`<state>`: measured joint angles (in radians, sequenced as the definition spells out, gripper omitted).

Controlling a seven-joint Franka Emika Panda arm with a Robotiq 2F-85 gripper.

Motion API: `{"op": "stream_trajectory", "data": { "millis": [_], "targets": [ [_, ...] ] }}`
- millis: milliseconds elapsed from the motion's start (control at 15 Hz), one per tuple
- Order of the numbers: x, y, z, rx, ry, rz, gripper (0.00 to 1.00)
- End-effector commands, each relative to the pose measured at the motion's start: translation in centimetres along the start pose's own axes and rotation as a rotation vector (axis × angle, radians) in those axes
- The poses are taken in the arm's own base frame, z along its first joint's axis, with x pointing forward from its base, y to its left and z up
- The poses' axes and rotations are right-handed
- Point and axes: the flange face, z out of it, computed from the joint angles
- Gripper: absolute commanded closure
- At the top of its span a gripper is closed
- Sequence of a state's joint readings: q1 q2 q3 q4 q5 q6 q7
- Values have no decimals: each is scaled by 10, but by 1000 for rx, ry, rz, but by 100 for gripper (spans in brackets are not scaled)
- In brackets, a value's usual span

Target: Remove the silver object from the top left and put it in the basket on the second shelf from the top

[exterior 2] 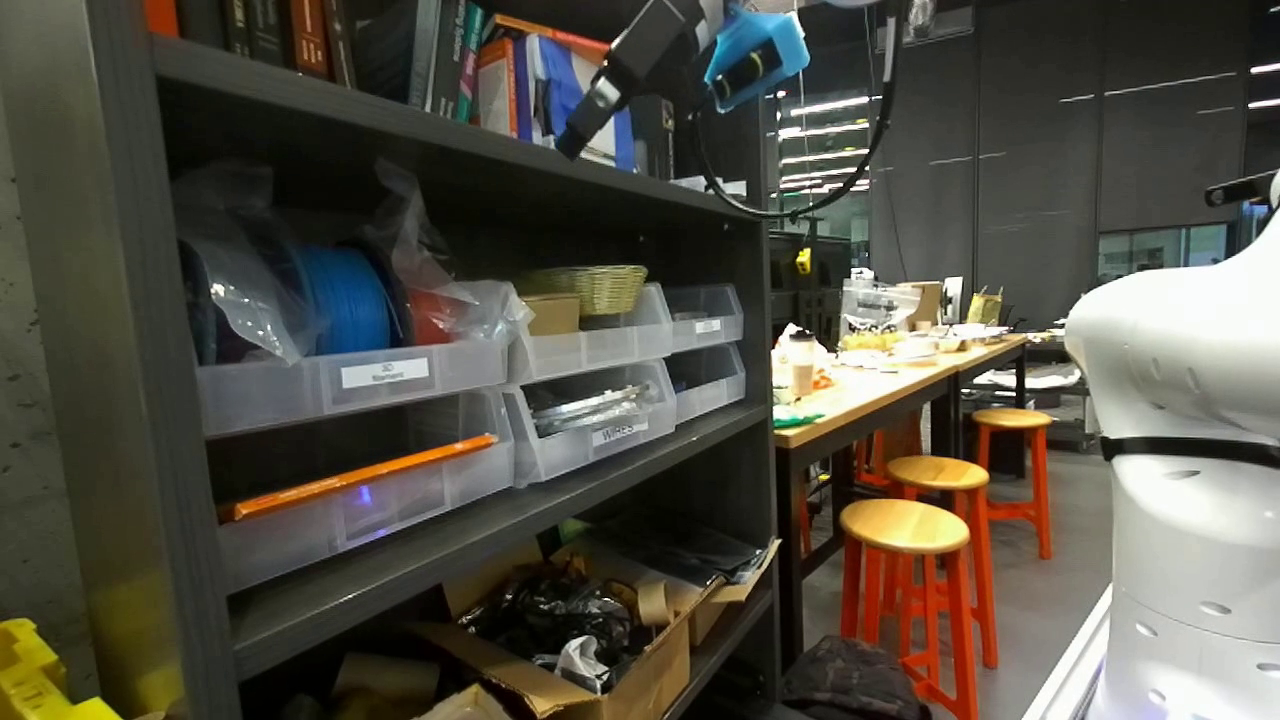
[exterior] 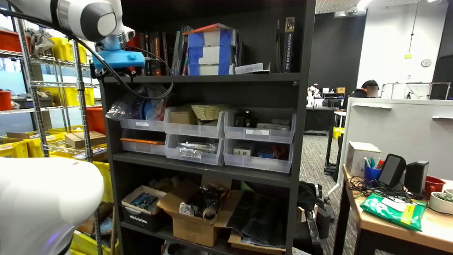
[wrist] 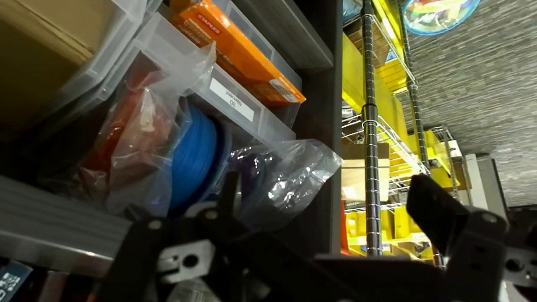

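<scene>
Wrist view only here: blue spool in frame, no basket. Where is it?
Observer: The wicker basket sits in the upper middle bin, as both exterior views show.
Operator: What's directly below that bin?
Observer: The bin labelled WIRES, holding silvery items.
Operator: My gripper is open. What's on the board above the bins?
Observer: Among other things, a stack wrapped in blue bands.

Green packet (exterior: pixel 393 211) on a wooden desk (exterior: pixel 433 229), blue pen cup (exterior: pixel 371 173) behind it, wall clock (exterior: pixel 426 62), orange-legged stools (exterior 2: pixel 905 527)
</scene>
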<state>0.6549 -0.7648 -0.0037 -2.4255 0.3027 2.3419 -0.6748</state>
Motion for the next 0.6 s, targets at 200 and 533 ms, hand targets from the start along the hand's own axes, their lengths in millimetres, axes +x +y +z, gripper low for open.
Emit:
{"op": "stream_trajectory", "data": {
  "millis": [200,533],
  "targets": [
    [22,8,-8,11,62,-61,0],
    [46,0,-10,28,94,-122,0]
  ]
}}
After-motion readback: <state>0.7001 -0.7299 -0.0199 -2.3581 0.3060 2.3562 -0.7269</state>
